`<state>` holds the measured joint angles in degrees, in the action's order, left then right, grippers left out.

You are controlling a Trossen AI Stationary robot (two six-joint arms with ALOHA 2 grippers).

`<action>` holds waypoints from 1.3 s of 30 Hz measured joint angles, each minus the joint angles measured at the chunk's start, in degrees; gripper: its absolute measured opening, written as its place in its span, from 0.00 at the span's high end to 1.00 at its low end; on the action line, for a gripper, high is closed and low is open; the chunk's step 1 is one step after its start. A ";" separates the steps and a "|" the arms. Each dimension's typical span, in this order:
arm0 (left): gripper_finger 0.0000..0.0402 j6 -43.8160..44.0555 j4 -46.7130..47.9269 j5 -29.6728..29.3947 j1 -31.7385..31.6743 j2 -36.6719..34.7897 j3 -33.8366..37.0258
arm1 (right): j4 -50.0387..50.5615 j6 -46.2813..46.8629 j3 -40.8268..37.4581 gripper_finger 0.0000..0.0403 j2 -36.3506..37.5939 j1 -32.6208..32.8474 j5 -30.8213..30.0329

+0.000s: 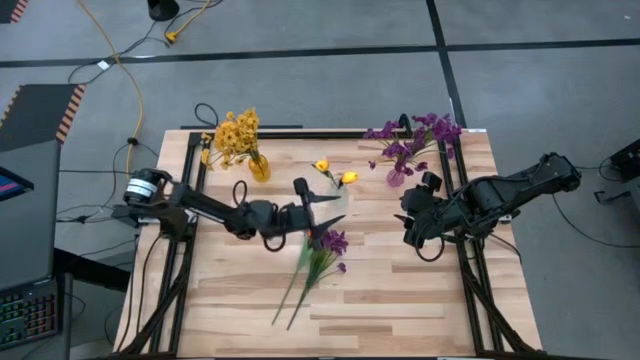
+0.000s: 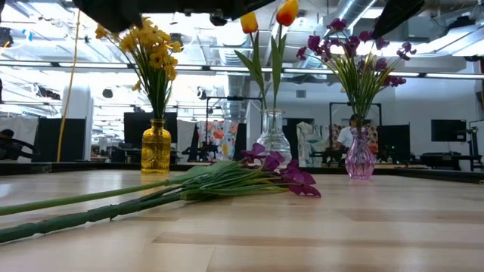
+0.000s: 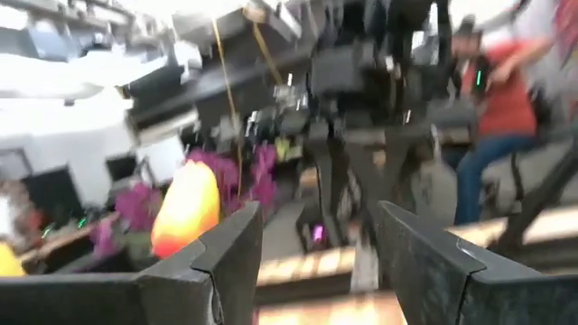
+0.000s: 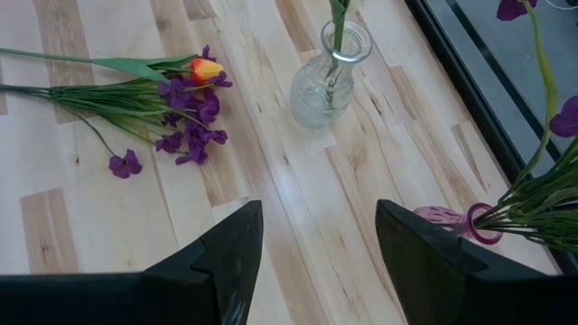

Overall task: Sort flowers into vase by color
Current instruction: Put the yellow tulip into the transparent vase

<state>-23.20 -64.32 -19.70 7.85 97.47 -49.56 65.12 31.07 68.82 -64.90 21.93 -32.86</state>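
Most of the sorting looks done. At the back left of the bench [image 1: 400, 300], the yellow vase [image 1: 259, 168] carries the fluffy yellow flowers [image 1: 235, 133]. In the middle, the clear vase [image 2: 274, 139] holds two orange-yellow tulips [image 1: 335, 172]. At the back right, the pink vase [image 1: 396, 178] is full of purple flowers [image 1: 415, 136]. What remains is a loose bunch [image 1: 318, 258] lying flat on the bench in front of the clear vase: purple blooms with one tulip bud [image 4: 204, 69] among them.

The left gripper [image 1: 318, 212] hangs above the bench between the clear vase and the loose bunch, fingers spread apart and empty. The right gripper [image 1: 412, 215] waits near the pink vase, its fingers [image 4: 226, 262] wide apart, touching nothing.
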 joint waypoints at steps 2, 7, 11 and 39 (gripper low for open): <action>0.50 0.00 5.88 -3.84 1.87 -1.78 -0.06 | 0.00 0.00 0.00 0.40 0.00 -0.02 0.00; 0.50 5.07 22.39 -10.89 7.12 -5.82 -1.66 | -0.46 0.00 0.00 0.40 0.00 -0.01 -0.02; 0.50 12.26 35.68 -15.12 11.10 -7.61 -4.11 | -0.90 0.00 0.00 0.40 0.00 0.00 -0.04; 0.50 69.59 85.66 -2.03 14.92 -7.39 -7.13 | -16.18 -0.07 -9.25 0.40 -0.18 0.23 -1.86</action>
<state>46.39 21.35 -21.73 22.76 90.08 -56.69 48.95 31.00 59.57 -65.09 22.17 -34.73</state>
